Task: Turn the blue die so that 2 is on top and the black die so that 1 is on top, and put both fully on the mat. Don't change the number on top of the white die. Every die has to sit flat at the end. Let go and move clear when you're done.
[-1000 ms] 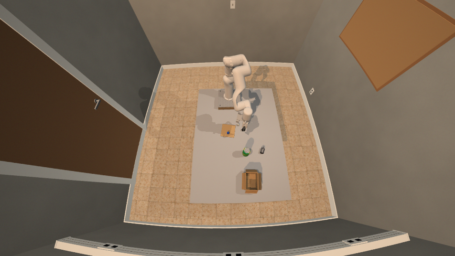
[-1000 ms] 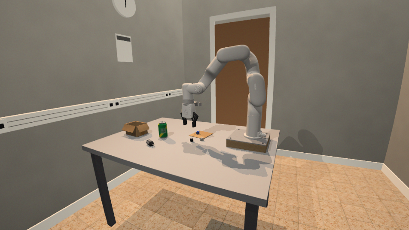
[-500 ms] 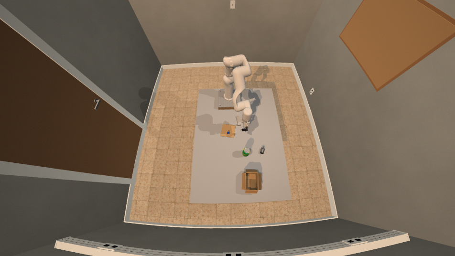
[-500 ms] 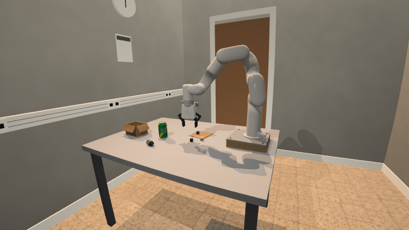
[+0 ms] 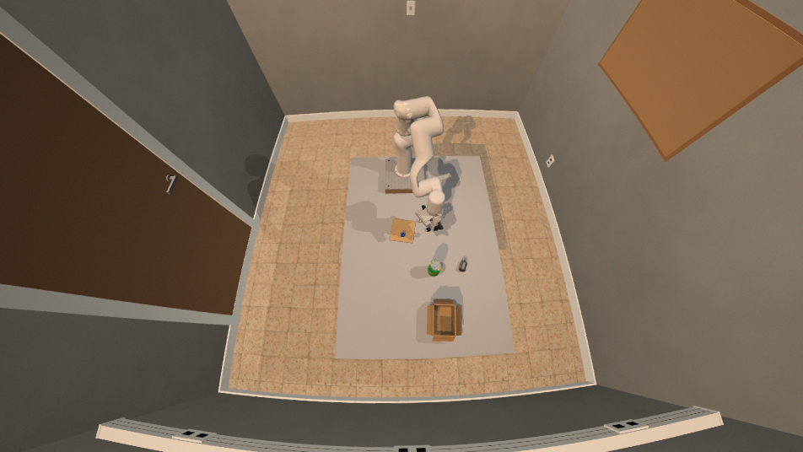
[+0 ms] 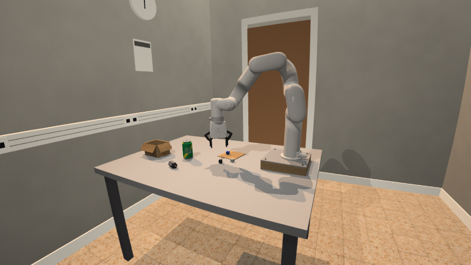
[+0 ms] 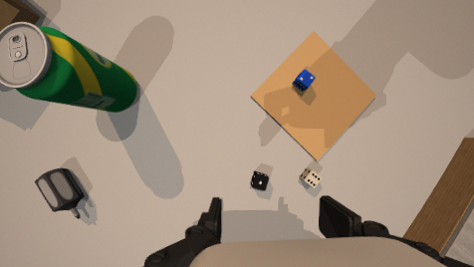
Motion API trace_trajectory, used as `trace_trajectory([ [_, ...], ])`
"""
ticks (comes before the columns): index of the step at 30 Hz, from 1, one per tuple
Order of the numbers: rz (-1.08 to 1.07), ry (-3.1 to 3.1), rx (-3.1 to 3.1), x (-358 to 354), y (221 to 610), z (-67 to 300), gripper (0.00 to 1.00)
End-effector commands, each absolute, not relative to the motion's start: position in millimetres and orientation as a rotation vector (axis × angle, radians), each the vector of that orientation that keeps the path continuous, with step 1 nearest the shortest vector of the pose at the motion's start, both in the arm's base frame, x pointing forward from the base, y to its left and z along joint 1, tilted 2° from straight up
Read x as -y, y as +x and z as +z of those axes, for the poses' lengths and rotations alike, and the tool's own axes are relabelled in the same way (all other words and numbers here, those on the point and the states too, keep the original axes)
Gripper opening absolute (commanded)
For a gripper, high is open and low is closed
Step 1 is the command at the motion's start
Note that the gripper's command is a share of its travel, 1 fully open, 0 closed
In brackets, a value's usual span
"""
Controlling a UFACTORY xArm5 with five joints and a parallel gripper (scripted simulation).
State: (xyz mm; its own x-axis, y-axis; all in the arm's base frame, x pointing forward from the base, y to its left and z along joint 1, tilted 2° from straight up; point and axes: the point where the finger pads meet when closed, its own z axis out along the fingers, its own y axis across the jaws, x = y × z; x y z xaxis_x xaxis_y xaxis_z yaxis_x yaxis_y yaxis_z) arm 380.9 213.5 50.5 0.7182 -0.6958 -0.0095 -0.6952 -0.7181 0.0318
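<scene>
Black die shows 1 but lies off the mat

The black die (image 5: 428,228) (image 6: 220,161) (image 7: 260,180) lies on the worktop (image 5: 382,314) (image 6: 197,177) (image 7: 209,65), just beside the mat (image 5: 396,225) (image 6: 235,155) (image 7: 344,100), with what looks like the 1 on top. It is probably light, stiff and hard to damage, though smooth sides could slip or twist if pinched off-centre. The best hold is likely low across two opposite upright faces, square to them, then a level lift and a gentle release on the mat; no turn seems needed.

The tool (image 5: 430,217) (image 6: 218,146) (image 7: 271,213) hangs above the worktop, fingers wide apart and nothing between them. The blue die (image 5: 402,234) (image 6: 227,152) (image 7: 304,80) sits on the mat, apparently flat with 2 up, so it is best left alone. The white die (image 5: 418,220) (image 6: 232,160) (image 7: 311,177) lies between the mat's near corner and the tool in the wrist view, near the black one; a wide finger could knock it and change its number.

Farther out, the green can (image 5: 433,268) (image 6: 187,149) (image 7: 75,70) stands upright, its top looking sealed, its contents hidden. The cardboard box (image 5: 444,338) (image 6: 158,151) (image 7: 31,11) has its flaps open; the top view shows only brown cardboard inside. A small dark object (image 5: 462,264) (image 6: 172,164) (image 7: 61,189) lies near the can.

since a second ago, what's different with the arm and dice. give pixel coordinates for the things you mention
The gripper (image 5: 430,217) (image 6: 218,146) (image 7: 271,213) has turned counterclockwise, seen from above; it holds nothing, fingers open. The blue die (image 5: 401,234) (image 6: 227,153) (image 7: 304,80), black die (image 5: 428,228) (image 6: 220,161) (image 7: 259,180) and white die (image 5: 419,221) (image 6: 232,160) (image 7: 310,177) show no visible shift.
</scene>
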Motion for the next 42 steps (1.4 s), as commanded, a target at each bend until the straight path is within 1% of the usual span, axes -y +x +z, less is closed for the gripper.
trace_trajectory([
  [1, -0.031, 2.977, 0.936, -214, 381, 50, 1.0],
  [4, -0.031, 2.998, 0.868, -214, 381, 49, 1.0],
  [6, -0.033, 3.042, 0.703, -213, 381, 47, 1.0],
  [19, -0.038, 3.125, 0.108, -212, 379, 42, 1.0],
  [22, -0.038, 3.126, 0.078, -212, 379, 42, 1.0],
  [31, -0.042, 3.103, -0.416, -211, 377, 37, 1.0],
  [42, -0.043, 3.066, -0.645, -211, 376, 35, 1.0],
])
